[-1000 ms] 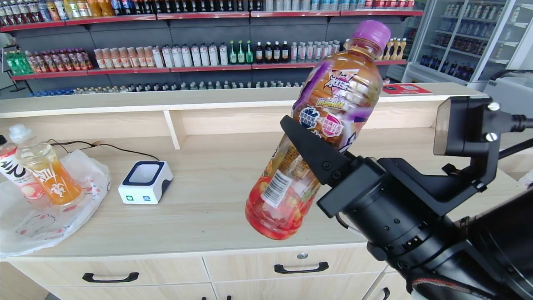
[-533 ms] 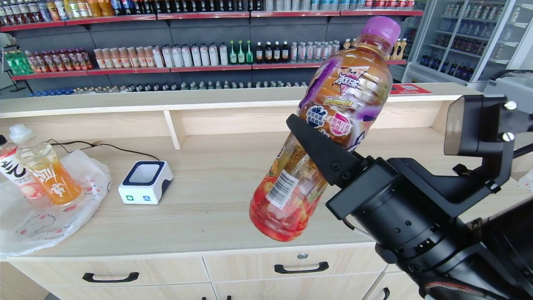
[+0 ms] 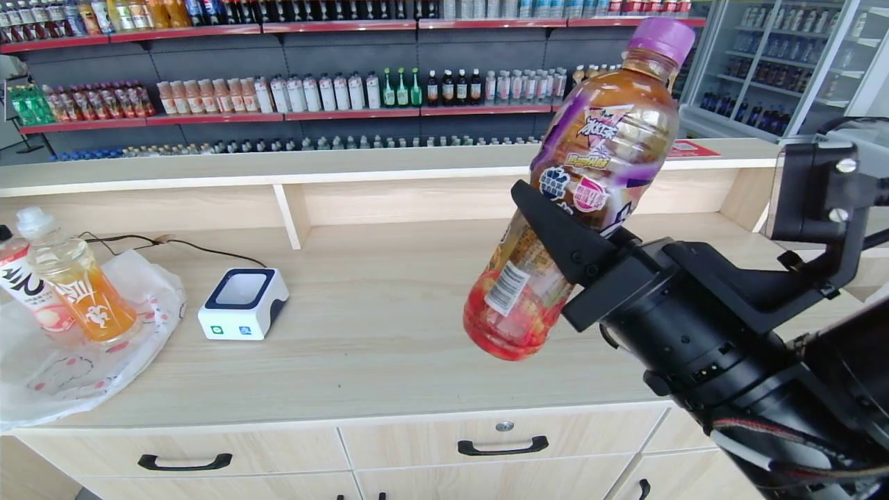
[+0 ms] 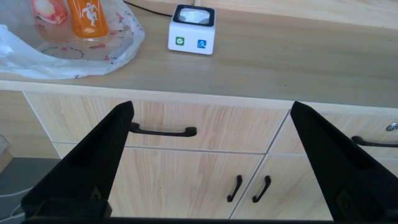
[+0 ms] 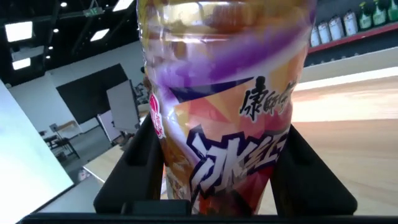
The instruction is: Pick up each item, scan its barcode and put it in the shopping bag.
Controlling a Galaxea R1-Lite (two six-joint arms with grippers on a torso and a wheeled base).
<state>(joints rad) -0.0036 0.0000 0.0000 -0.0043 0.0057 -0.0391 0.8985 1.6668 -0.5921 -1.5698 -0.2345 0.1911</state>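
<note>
- Above the desk (image 3: 389,326), right jaws hold a tilted bottle (image 3: 597,160), well apart from the scanner (image 3: 243,303).
- Left jaws gape wide below the desk's front edge.

Purple-capped bottle (image 3: 604,139) tilted, aloft; scanner (image 3: 243,303), bag (image 3: 42,378) on counter (image 3: 389,333).

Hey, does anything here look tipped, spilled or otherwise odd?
Nothing spilled or damaged. Only the bottle is askew: the right gripper holds it tilted above the counter, cap up.
</note>
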